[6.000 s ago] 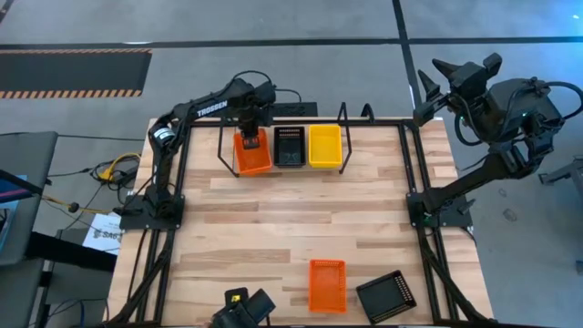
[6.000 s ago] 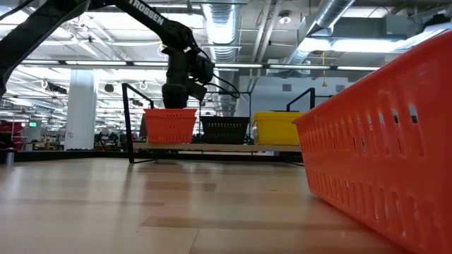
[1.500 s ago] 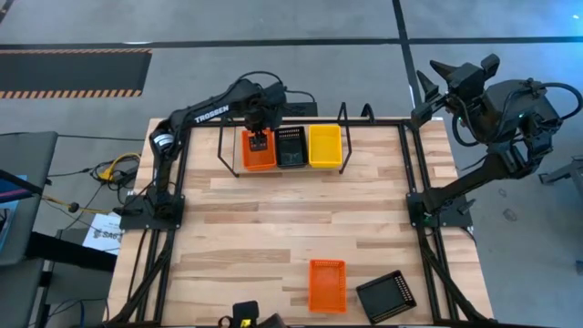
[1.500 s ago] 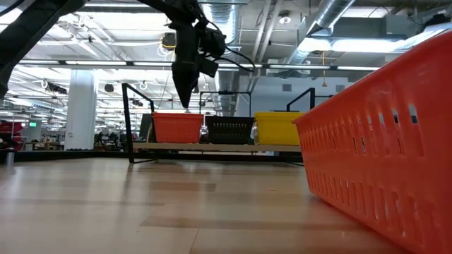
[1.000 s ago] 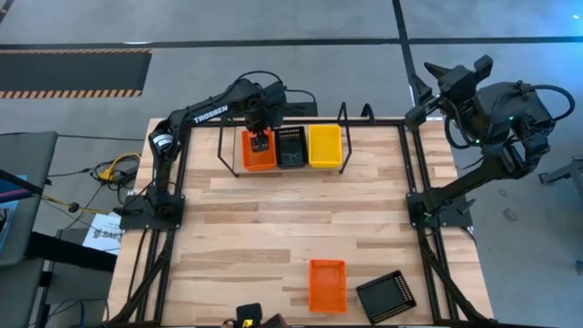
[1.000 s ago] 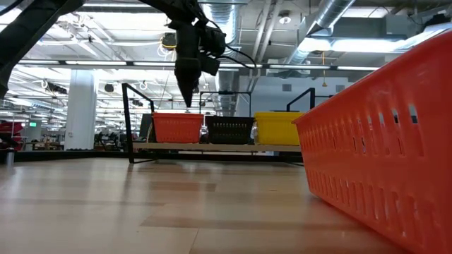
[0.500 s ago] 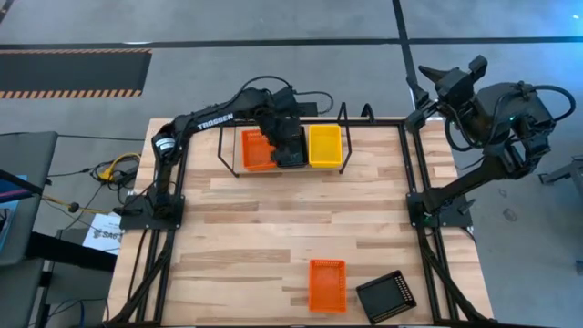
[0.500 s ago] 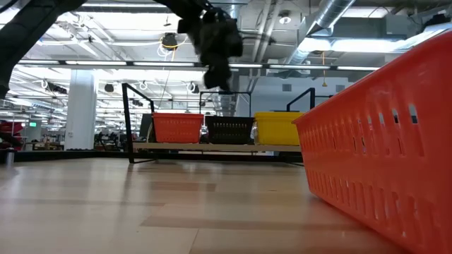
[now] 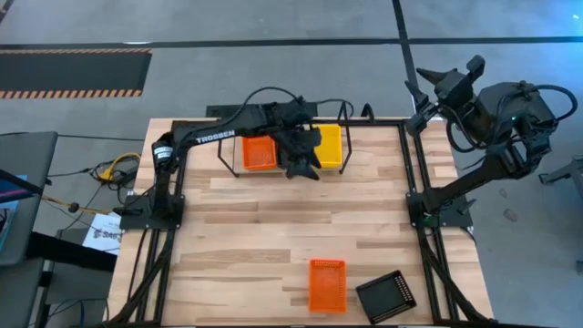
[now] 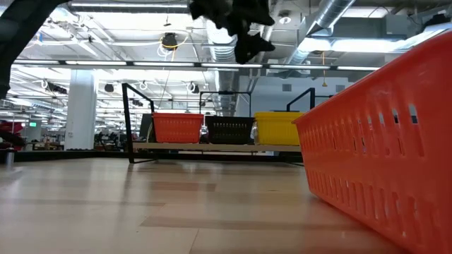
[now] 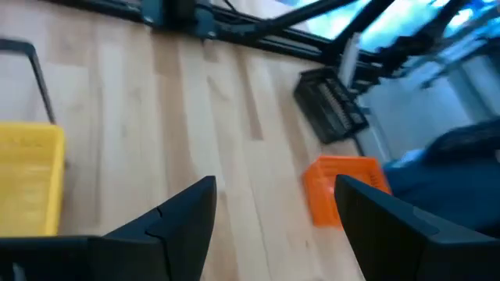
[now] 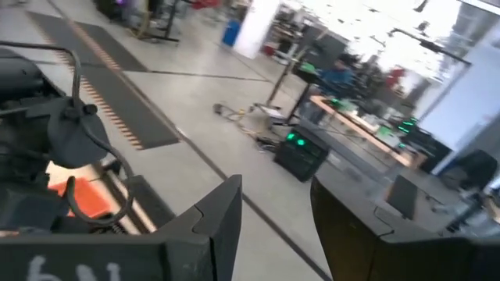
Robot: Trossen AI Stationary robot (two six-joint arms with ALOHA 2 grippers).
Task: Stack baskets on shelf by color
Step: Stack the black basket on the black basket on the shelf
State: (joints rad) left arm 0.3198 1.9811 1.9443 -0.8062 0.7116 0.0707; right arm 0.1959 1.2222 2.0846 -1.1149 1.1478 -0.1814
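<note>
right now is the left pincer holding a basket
No, the left pincer is open with only bare table between its fingers.

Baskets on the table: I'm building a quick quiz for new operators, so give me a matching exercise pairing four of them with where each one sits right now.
Things:
1. yellow basket
2. red-orange basket on the shelf
3. loose red-orange basket
4. loose black basket

Places:
A. near edge of the table, nearest the right corner, turned askew
B. left end of the shelf
C. right end of the shelf
D. near edge of the table, just left of the black one

Pairs: 1-C, 2-B, 3-D, 4-A
</note>
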